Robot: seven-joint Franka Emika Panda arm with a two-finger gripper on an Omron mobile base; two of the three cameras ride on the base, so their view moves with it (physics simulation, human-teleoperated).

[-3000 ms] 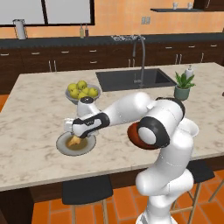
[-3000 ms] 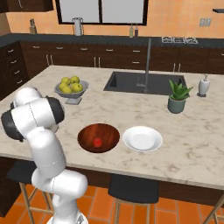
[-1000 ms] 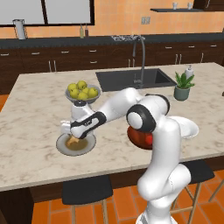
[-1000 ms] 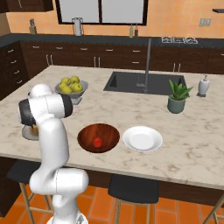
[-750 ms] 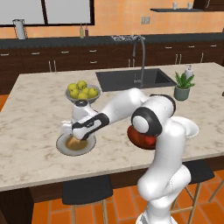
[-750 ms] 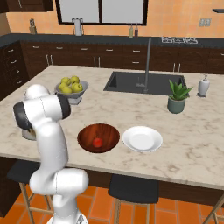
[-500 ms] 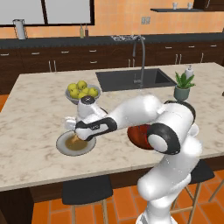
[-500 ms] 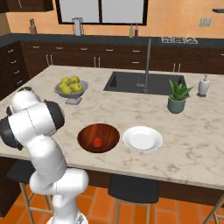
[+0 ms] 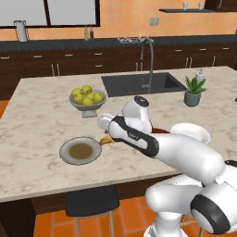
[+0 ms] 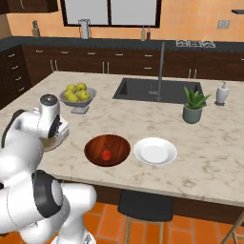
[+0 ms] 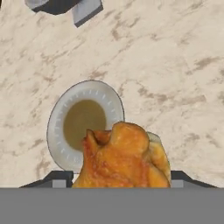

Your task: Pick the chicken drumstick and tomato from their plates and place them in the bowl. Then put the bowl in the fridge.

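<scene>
I have the chicken drumstick [image 11: 124, 157] grasped between the jaws of the gripper [image 11: 119, 181], a lumpy golden-orange piece with glossy browned skin, lifted clear above the counter [image 9: 37, 115] just beside the grey plate [image 9: 80, 150] near the front edge. That plate's brownish centre is bare. Farther along the front edge sits the wooden bowl [image 10: 107, 150] with the red tomato [image 10: 106, 155] inside, the white plate [image 10: 155, 151] just beside it.

Two plates, grey [image 9: 81, 151] and white [image 10: 155, 151]; one wooden bowl [image 10: 107, 150]; one tomato [image 10: 106, 155]; one chicken drumstick [image 11: 122, 159]; one fruit bowl of apples [image 9: 87, 98]; one potted plant [image 9: 193, 90].
</scene>
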